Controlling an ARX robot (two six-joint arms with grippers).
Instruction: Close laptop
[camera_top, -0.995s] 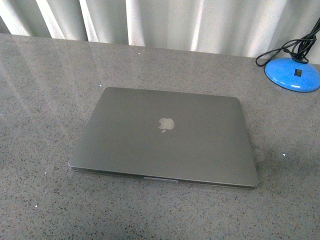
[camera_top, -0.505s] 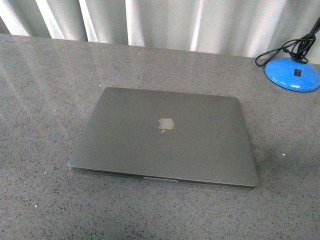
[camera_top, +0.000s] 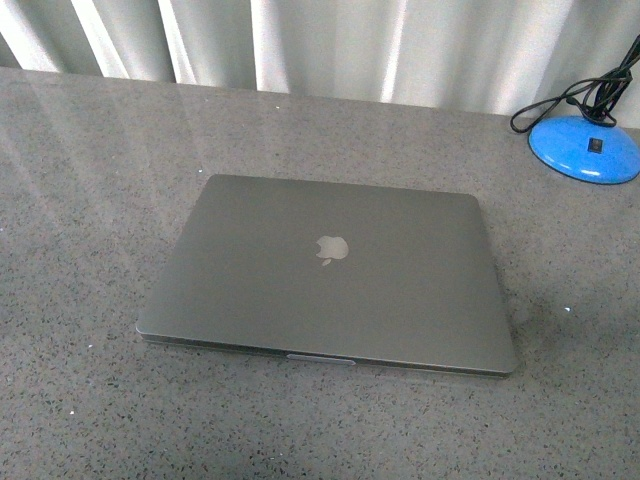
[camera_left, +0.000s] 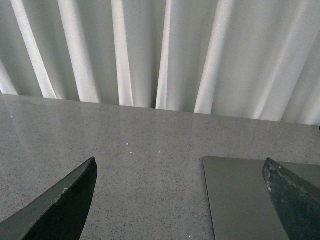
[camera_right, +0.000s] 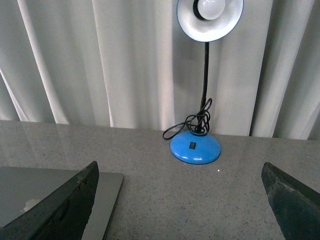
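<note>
In the front view neither arm shows. The blue lamp base (camera_top: 585, 147) at the far right is cut by the picture's edge, and its upper stem and shade lie outside that view. The right wrist view shows most of the lamp (camera_right: 204, 80): a thin black stem, a round white-lined shade with a bulb, a black cord looped on the glossy domed base, and a small dark switch on the base's front. Only the two dark, wedge-shaped fingertips (camera_left: 60, 207) of the left gripper (camera_left: 182, 200) enter its own view, spread wide with bare table and a corner of the laptop between them; one tip overlaps the lid in the picture, and whether it touches cannot be told. The right gripper (camera_right: 182, 200) likewise shows only two matte tips (camera_right: 287, 197), held wide apart and grasping nothing.

The laptop (camera_top: 330, 275) lies shut and flat near the middle of the table (camera_top: 90, 200), its lid up: smooth brushed grey metal, rounded corners, a pale apple logo at the centre, and a thin dark seam along the near edge with a lighter notch. The table is speckled grey stone, polished enough to carry faint streaks of reflection. Behind its far edge hang pale curtains (camera_top: 330, 45) in soft vertical folds.
</note>
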